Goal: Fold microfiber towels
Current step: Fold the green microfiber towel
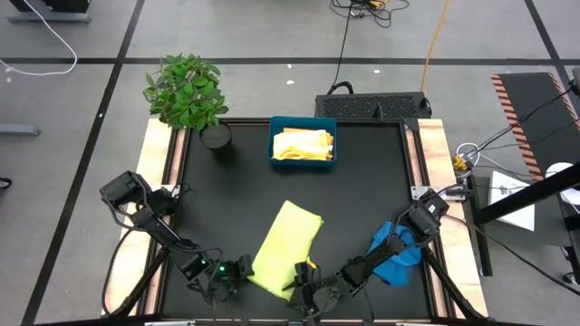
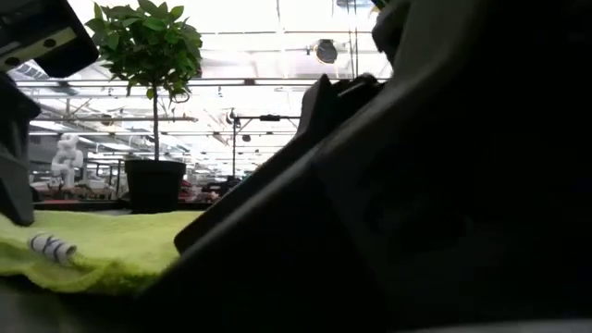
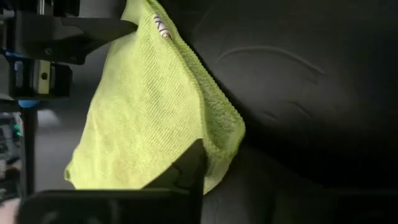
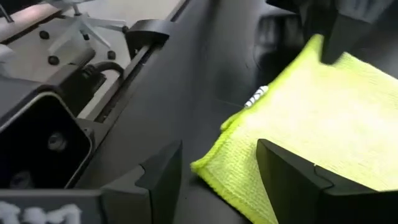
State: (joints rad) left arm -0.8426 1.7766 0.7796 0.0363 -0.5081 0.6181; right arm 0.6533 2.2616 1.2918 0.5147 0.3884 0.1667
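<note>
Both arms crowding the near end of the lime green towel (image 1: 285,246), looks like a fold setup.

Left gripper (image 1: 237,272) sits at one near corner, right gripper (image 4: 217,168) at the other with its jaws spread wide around the edge; can't tell if the left is actually pinching yet. Towel lies a bit rumpled near the front edge. Blue towel (image 1: 399,258) is bunched under the right arm, a teal tray (image 1: 303,159) of yellow cloths and a potted plant (image 1: 186,91) sit well back, out of the way.

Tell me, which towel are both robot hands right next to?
The lime green towel, lying near the front edge between the left gripper and right gripper. The blue towel lies aside; pale yellow ones sit in the tray.
</note>
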